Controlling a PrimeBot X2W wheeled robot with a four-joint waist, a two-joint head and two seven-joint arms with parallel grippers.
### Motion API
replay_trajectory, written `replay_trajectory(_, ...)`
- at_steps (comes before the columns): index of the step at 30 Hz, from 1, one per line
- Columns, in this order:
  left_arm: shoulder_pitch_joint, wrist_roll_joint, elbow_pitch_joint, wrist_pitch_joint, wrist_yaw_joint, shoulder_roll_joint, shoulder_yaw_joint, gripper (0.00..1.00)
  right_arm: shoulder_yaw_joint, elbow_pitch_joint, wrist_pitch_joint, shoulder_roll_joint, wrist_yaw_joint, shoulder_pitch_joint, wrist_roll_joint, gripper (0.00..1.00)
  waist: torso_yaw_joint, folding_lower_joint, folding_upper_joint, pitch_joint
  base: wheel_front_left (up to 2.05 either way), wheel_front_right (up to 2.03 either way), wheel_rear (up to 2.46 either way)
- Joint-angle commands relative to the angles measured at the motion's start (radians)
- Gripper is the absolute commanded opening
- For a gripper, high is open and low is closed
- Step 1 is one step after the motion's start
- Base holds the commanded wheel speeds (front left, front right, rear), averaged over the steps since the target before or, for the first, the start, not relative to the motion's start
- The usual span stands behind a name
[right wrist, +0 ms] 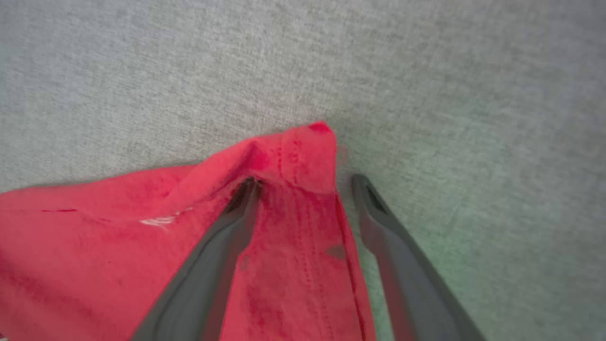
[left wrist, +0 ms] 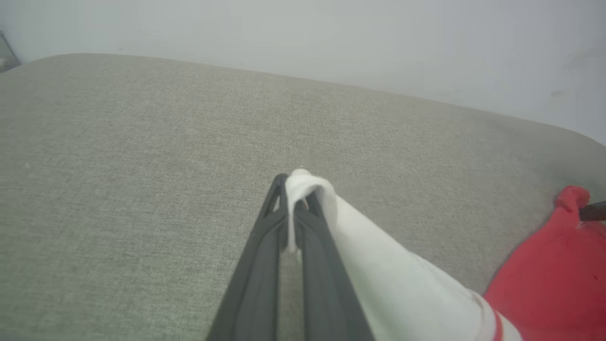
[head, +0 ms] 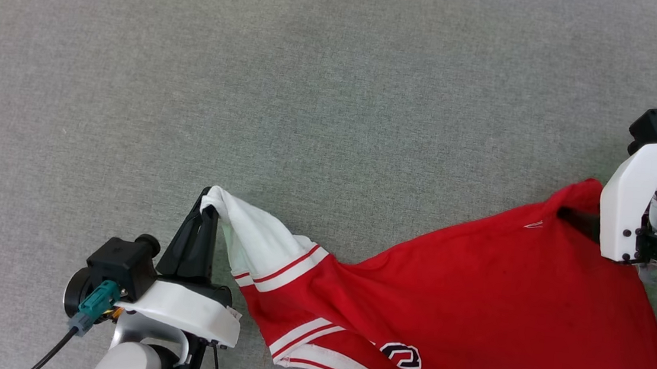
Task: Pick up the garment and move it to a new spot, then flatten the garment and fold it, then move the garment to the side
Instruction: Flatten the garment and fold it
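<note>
The red jersey garment (head: 473, 292) lies stretched across the lower right of the grey cushion, its black number near the bottom edge. My left gripper (head: 208, 198) is shut on the tip of the white sleeve panel (head: 253, 231), lifting it to a peak. In the left wrist view the white cloth (left wrist: 378, 270) wraps over the closed fingertips of that gripper (left wrist: 291, 182). My right gripper (right wrist: 305, 184) is open at the garment's red corner (right wrist: 307, 147). Its left finger (right wrist: 222, 246) lies in a fold of the cloth, and its right finger (right wrist: 397, 241) is just beside the hem.
A grey woven cushion surface (head: 313, 88) spreads wide around the garment. In the left wrist view its far edge (left wrist: 331, 85) meets a pale wall (left wrist: 331, 33). A dark cable (head: 52, 350) trails from my left wrist.
</note>
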Motion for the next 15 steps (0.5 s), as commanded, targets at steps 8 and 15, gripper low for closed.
replay_trajectory(8,-0.003,-0.023,0.048,-0.018,-0.017,-0.003,0.003,0.0,0.068,0.035,-0.045,0.014,0.003,0.025,0.039,0.0,-0.008,-0.0001,0.0,-0.056,0.0,0.0,0.0)
replay_trajectory(15,-0.027,-0.042,0.065,-0.022,-0.021,0.035,0.045,0.0,0.057,-0.024,-0.222,-0.006,0.001,0.002,0.02,0.0,-0.046,-0.0001,0.0,-0.161,0.0,0.0,0.0)
